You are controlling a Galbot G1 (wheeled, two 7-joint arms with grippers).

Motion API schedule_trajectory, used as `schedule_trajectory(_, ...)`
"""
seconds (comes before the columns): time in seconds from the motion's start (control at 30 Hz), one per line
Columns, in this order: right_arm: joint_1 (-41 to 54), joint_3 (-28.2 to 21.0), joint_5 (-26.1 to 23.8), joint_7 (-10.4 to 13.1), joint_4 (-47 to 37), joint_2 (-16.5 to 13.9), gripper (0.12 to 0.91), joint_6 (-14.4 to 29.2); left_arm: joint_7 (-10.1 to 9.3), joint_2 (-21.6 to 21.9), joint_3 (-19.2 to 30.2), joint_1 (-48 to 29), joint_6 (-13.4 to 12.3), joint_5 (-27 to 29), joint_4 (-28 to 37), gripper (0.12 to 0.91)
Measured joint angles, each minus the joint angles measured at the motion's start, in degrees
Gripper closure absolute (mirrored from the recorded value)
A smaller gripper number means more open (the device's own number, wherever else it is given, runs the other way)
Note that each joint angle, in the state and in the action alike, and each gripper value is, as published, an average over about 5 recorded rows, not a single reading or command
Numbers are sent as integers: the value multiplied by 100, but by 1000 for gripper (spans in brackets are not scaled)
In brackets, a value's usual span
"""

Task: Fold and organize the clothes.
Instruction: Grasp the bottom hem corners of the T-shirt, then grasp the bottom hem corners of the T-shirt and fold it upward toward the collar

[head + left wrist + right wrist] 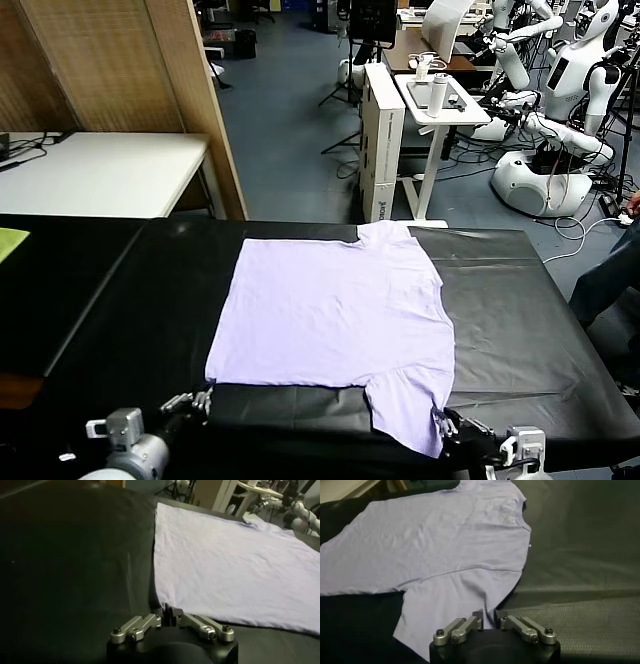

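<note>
The clothes are one lavender T-shirt (pixel 335 310), spread flat with its plain side up on the black table (pixel 520 320). One sleeve points away from me and the other (pixel 415 400) lies toward my near right. My left gripper (pixel 203 402) sits at the shirt's near left corner. In the left wrist view the gripper (pixel 170 615) has its fingers pressed together at the edge of the T-shirt (pixel 235 565). My right gripper (pixel 442 425) is at the tip of the near sleeve. In the right wrist view the gripper (pixel 489 620) is shut, with a fold of the sleeve (pixel 450 600) pinched between its fingers.
A yellow-green sheet (pixel 10 240) shows at the table's far left edge. Behind stand a white table (pixel 100 170), a wooden panel (pixel 190 100), a white cart (pixel 430 95) and other robots (pixel 560 120). A person's leg (pixel 610 280) is by the right side.
</note>
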Motion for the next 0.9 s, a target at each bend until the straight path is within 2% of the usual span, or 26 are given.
schedule_trajectory(0.17,-136,74,1,54,174,-52,887,-60,-39,-33,-12,124,-5,13,-126,885)
schedule_trajectory(0.43,-408,222,-45,133,469,-96,887,-123,-171,-146,-83,563,-7,133,-531,884)
schedule_trajectory(0.73,-4,401,170,-321,280,-181,887,603,-131,-320,-116,699,-98,264,-811,884)
schedule_trajectory(0.9,500,385,380,-404,-77,-318,887,816,-109,-493,-117,346,-109,303,-682,884)
